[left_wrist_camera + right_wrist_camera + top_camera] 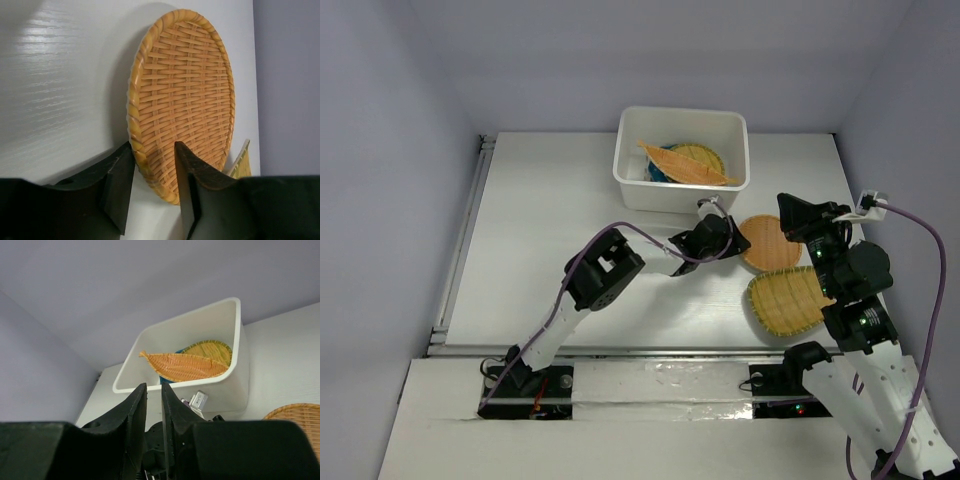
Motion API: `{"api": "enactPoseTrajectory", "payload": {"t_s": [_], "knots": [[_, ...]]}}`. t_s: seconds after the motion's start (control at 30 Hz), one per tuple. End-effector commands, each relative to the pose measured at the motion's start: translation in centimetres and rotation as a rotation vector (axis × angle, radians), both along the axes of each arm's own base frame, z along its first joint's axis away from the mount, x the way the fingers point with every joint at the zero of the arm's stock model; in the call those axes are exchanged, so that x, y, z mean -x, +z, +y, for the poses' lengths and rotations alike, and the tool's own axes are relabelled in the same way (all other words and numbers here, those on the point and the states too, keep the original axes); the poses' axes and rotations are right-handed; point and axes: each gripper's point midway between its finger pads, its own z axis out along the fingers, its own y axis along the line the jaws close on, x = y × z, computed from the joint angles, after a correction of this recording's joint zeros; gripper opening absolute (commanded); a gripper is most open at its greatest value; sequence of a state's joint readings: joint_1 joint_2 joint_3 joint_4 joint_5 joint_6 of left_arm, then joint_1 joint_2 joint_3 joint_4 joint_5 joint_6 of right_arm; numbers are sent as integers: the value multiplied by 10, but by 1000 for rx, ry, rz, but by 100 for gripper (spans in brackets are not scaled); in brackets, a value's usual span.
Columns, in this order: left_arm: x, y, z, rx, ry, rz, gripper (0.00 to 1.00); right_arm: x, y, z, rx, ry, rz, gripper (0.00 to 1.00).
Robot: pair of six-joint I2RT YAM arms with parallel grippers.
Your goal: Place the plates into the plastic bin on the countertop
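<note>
Just in front of the plastic bin (680, 195), on the white countertop (550, 250), the left gripper (152, 150) reaches the near edge of the round woven plate (185, 90). Its jaws are parted and straddle the rim, one finger (120, 185) outside it by the table and the other over the woven face, with no firm pinch yet. The right gripper (154, 390) hangs above the same corner with its fingers drawn nearly together, only a slit between them and nothing in it. A fan-shaped plate (788, 300) lies just beside the round one. Three plates are already in the bin: an oblong one (182, 366) lying slanted across a yellowish round one (212, 349), and a teal one (658, 172) showing at the edge. The main risk is the grip itself. The rim is thin and sloped, so closing off-centre could squeeze the plate out or shove it along the smooth table into the fan-shaped plate. A shallow bite could also let the plate swing and drop during the lift. The bin wall is close, so too low a lift could catch its rim, and the right arm crowds the path.
</note>
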State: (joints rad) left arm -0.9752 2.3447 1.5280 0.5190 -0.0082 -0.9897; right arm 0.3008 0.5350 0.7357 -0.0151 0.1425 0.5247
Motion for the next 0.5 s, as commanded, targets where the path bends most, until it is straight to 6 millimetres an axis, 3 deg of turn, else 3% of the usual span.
{"api": "enactPoseTrajectory", "payload": {"t_s": [0.0, 0.13, 0.23, 0.27, 0.3, 0.37, 0.4, 0.47], "knots": [[1, -6, -3, 32, 18, 14, 33, 2, 12, -1, -23, -2, -52, 24], [-5, 0, 5, 93, 68, 16, 19, 4, 13, -2, -25, -5, -56, 24], [-10, 3, 20, 127, 126, 9, 0, 2, 11, 0, -24, 1, -50, 24], [-8, 0, 26, 115, 137, 13, 0, 2, 10, 0, -23, 4, -50, 24], [-10, 17, 27, 158, 150, -14, 0, 2, 10, 1, -22, 6, -49, 24], [-7, 18, 41, 181, 180, -38, 0, 1, 8, 2, -20, 10, -45, 24], [-7, 32, 45, 215, 192, -55, 0, 0, 8, 2, -17, 11, -42, 23], [-11, 39, 60, 238, 237, -75, 0, -1, 7, 3, -15, 11, -41, 23]]}}
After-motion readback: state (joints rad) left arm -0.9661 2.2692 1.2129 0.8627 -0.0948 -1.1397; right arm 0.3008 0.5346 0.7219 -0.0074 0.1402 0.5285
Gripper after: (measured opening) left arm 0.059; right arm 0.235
